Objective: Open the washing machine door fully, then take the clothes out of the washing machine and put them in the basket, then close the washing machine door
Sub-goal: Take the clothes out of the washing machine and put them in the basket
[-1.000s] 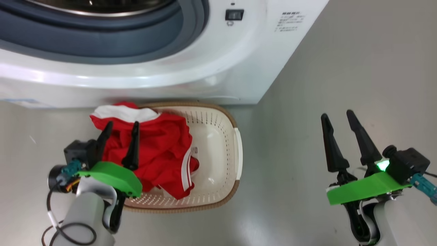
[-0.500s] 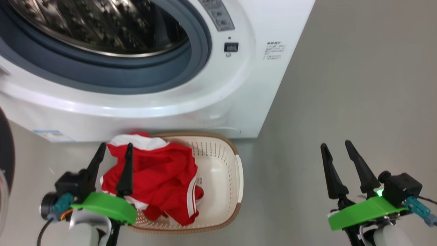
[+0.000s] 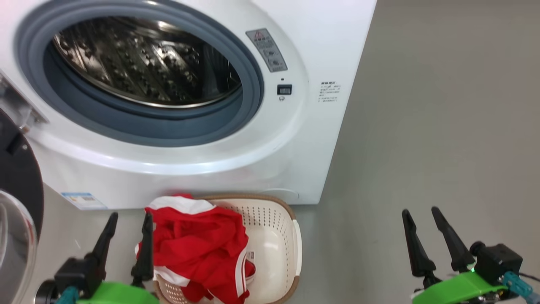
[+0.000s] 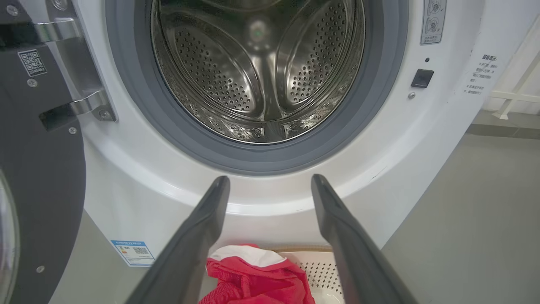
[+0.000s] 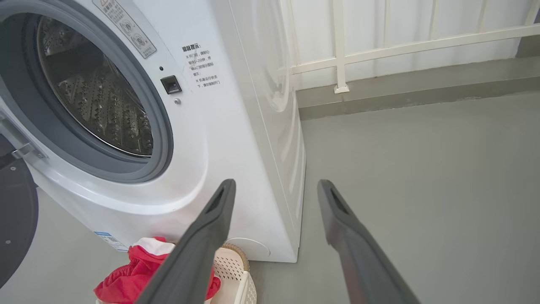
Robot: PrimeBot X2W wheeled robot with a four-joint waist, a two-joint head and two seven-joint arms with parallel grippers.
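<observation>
The white washing machine [image 3: 295,139] stands with its door [image 3: 17,202] swung open at the left, black rim and glass showing. Its steel drum [image 4: 257,63] looks bare inside. The red clothes [image 3: 198,245] with white trim lie heaped in the cream basket [image 3: 274,236] on the floor in front of the machine. My left gripper [image 3: 130,216] is open and holds nothing, just left of the heap. My right gripper [image 3: 419,210] is open and holds nothing, over bare floor well right of the basket. In the wrist views the left gripper [image 4: 270,179] and right gripper [image 5: 275,182] stand wide.
Grey floor [image 3: 443,126] runs along the machine's right side. A white railing [image 5: 337,55] above a low kerb closes the far end. The open door [image 4: 38,169] hangs on its hinge [image 4: 84,105] close to my left arm.
The head camera has tilted up, so the drum opening has come into view and everything sits lower. My left gripper has come off the clothes to their left. Both grippers stay open.
</observation>
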